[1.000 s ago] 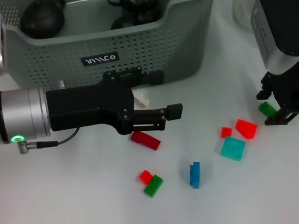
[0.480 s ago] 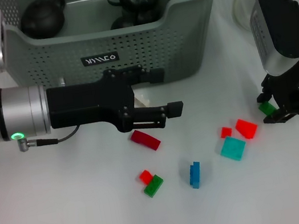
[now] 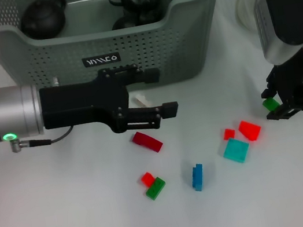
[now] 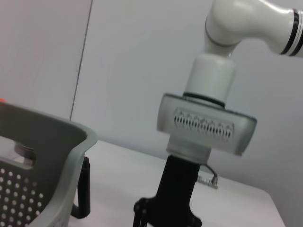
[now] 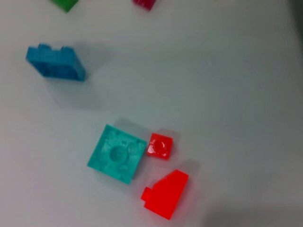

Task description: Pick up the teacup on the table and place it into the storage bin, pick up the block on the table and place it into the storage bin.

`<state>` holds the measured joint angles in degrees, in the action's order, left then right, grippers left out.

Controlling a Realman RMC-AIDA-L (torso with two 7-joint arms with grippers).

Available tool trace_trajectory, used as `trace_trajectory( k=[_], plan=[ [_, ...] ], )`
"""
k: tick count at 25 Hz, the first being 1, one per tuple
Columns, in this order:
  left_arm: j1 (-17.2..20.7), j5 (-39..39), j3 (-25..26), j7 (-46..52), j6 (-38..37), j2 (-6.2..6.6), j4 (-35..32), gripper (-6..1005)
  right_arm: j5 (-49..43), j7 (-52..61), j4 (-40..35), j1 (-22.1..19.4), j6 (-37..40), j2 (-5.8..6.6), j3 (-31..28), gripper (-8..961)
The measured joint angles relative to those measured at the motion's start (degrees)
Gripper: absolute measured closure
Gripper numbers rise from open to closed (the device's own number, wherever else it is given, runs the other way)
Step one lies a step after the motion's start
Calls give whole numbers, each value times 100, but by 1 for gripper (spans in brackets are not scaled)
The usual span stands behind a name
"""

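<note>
While left gripper (image 3: 157, 96) jaws gape beside storage bin (image 3: 195, 29), right gripper (image 3: 279, 104) jaws clamp green block (image 3: 270, 105).

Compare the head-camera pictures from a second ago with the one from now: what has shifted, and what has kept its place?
The right gripper, shut on the small green block, has risen slightly toward the far side, carrying the block with it. The left gripper, beside the grey-green perforated storage bin, has drawn back a little toward the robot's left. The loose red, green, blue and teal blocks on the white table have not moved.
</note>
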<state>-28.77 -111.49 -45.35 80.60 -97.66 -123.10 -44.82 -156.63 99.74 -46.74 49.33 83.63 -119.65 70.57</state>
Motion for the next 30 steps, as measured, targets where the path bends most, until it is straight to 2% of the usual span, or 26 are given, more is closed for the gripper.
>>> trace_trajectory(
  k=[8,13,20,25,30],
  plan=[
    [139,-74,-23,-98,-8,267,43,151,163,723,-704,-72,714,-43,-254,490],
    [307,-102,-2,-408,-22,344,7,152,754,1117,-773,-1,1170,-26,-542,490],
    [504,-143,11,-623,-21,532,43,152,1548,1446,-941,47,1490,-23,-728,489],
    [575,-313,161,-631,18,567,42,152,1957,1561,-1021,128,1554,-31,-731,489],
    [617,-423,178,-715,40,519,69,152,2460,1714,-1047,446,1620,-40,-764,488]
  ],
)
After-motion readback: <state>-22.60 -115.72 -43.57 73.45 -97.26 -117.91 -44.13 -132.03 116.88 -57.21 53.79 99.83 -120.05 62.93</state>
